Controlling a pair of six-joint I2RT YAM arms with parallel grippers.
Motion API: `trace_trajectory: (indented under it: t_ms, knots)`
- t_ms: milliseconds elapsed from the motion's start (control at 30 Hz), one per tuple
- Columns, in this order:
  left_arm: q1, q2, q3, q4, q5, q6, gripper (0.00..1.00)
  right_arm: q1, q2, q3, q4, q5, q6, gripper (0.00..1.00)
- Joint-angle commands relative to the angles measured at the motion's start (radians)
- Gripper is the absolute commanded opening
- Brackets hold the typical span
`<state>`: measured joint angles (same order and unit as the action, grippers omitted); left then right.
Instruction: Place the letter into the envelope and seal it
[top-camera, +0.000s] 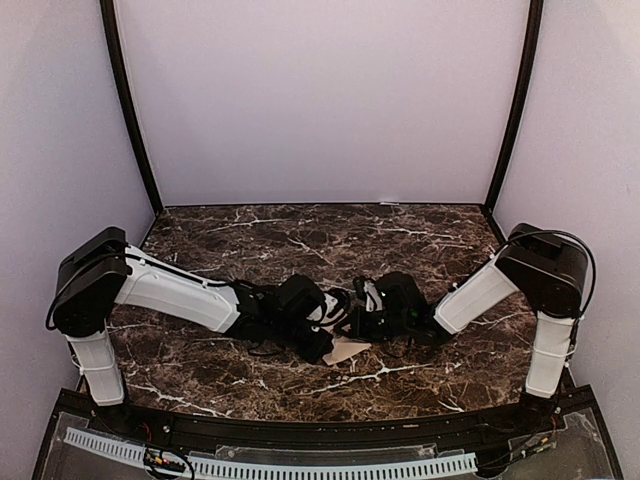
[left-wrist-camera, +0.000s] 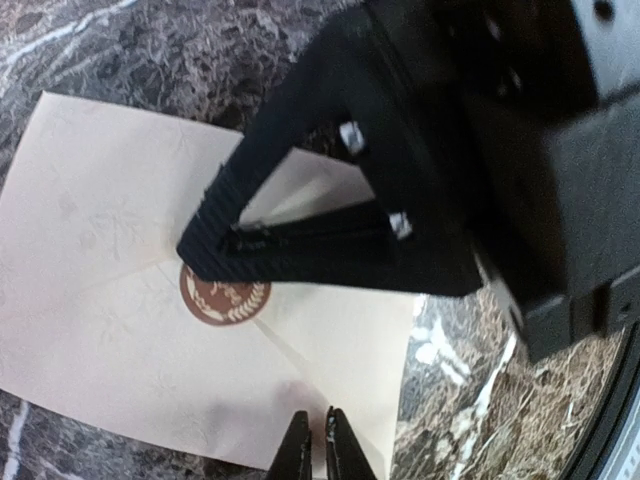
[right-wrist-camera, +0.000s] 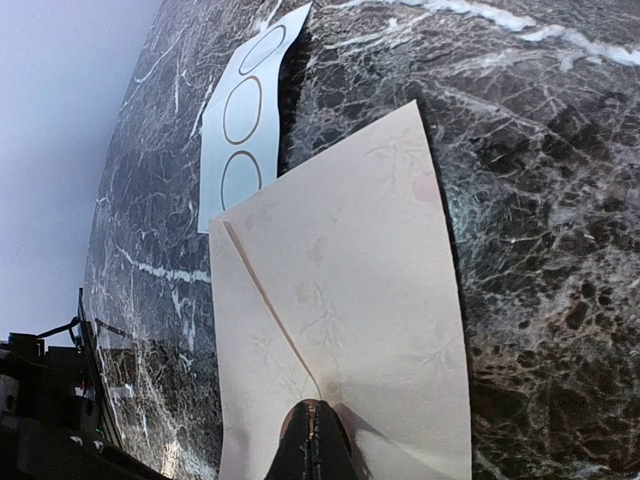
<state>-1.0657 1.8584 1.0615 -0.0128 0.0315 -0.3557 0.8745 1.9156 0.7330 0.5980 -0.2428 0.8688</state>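
Envelope (left-wrist-camera: 100, 250): we find it flat on the tabletop (left-wrist-camera: 470, 420), flap down, long axis crosswise to the left claw (left-wrist-camera: 318, 452), barely parted over its near edge. Right claw (right-wrist-camera: 315, 435): closed, tip pressing the flap point at the seal (left-wrist-camera: 225, 297). Letter unseen.

centre: left arm (top-camera: 180, 292) and right arm (top-camera: 480, 292) meet low over the envelope (left-wrist-camera: 110, 240), right fingers (right-wrist-camera: 300, 445) at its flap tip, left fingers (left-wrist-camera: 296, 452) at its edge, little room between | envelope corner: flat card (right-wrist-camera: 240, 120) touching it | far tabletop (top-camera: 320, 230): bare, free passage | back and sides: walls (top-camera: 320, 100) shut it in
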Motion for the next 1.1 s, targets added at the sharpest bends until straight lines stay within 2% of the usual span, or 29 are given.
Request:
trace_trajectory:
  t_ms: [0, 367, 833, 1067]
  knots:
    - [-0.016, -0.008, -0.045, 0.002, 0.052, -0.019, 0.06, 0.004, 0.028, 0.002, -0.045, 0.028, -0.001, 0.00]
    - [-0.035, 0.014, -0.086, 0.002, 0.047, -0.024, 0.05, 0.004, 0.023, 0.008, -0.041, 0.013, -0.003, 0.00]
    - [-0.034, 0.035, -0.103, -0.044, -0.004, -0.042, 0.02, 0.023, -0.089, 0.035, -0.056, -0.073, -0.041, 0.00]
    - [-0.035, 0.037, -0.098, -0.045, -0.016, -0.045, 0.02, 0.027, -0.046, 0.065, -0.072, -0.065, -0.047, 0.00]
